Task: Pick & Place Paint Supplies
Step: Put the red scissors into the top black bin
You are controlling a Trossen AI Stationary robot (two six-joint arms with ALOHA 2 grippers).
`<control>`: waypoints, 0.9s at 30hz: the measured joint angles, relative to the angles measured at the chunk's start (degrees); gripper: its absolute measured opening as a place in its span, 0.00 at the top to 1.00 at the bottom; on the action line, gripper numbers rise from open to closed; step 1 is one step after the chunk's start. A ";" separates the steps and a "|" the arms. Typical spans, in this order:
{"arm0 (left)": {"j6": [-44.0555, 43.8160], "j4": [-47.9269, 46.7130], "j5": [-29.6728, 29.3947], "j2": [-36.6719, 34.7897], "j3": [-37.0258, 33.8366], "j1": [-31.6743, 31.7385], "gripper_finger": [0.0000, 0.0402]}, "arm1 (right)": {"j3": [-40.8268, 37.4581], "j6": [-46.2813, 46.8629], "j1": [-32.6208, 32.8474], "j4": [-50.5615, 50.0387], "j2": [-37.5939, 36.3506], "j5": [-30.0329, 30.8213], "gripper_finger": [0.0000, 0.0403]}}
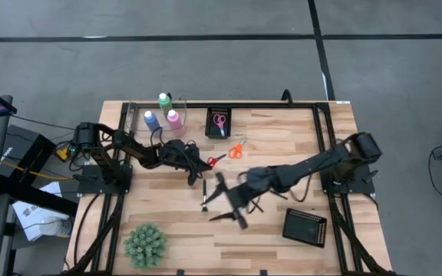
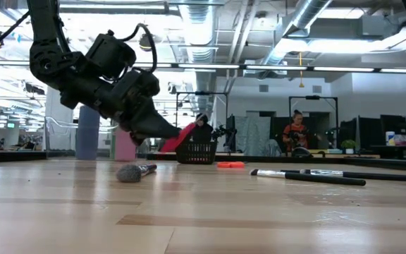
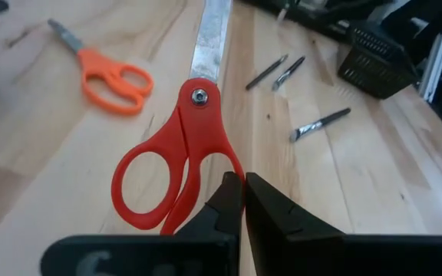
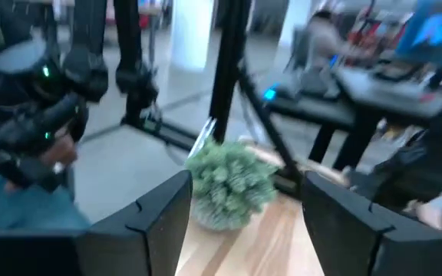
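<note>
Plant: the spiky green plant stands at the desk's near left corner.
Near tray: a black mesh tray lies toward the near right corner.
Right pincer: the right pincer hangs over the desk's middle, its fingers spread apart with nothing between them.
Brushes: thin dark-handled brushes lie on the desk's middle, near the right pincer.
Left pincer: the left pincer is clamped on a handle of the red scissors, left of the middle.
Orange scissors: the orange scissors lie flat just beyond.
Far tray: a second black tray at the far edge holds the pink scissors.
Bottles: the blue bottle, pink bottle and green bottle stand together at the far left.
</note>
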 joint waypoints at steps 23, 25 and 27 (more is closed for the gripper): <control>2.97 -15.57 -9.52 0.00 17.06 6.42 1.00 | -47.68 11.38 -0.42 44.88 -16.00 12.53 0.47; 4.17 -18.76 -12.50 0.00 19.68 7.55 1.00 | -47.64 11.38 -0.47 44.93 -15.05 13.41 0.47; 4.35 -20.55 -14.70 0.00 21.45 8.95 1.00 | -47.64 11.40 -0.47 45.58 -13.82 13.53 0.47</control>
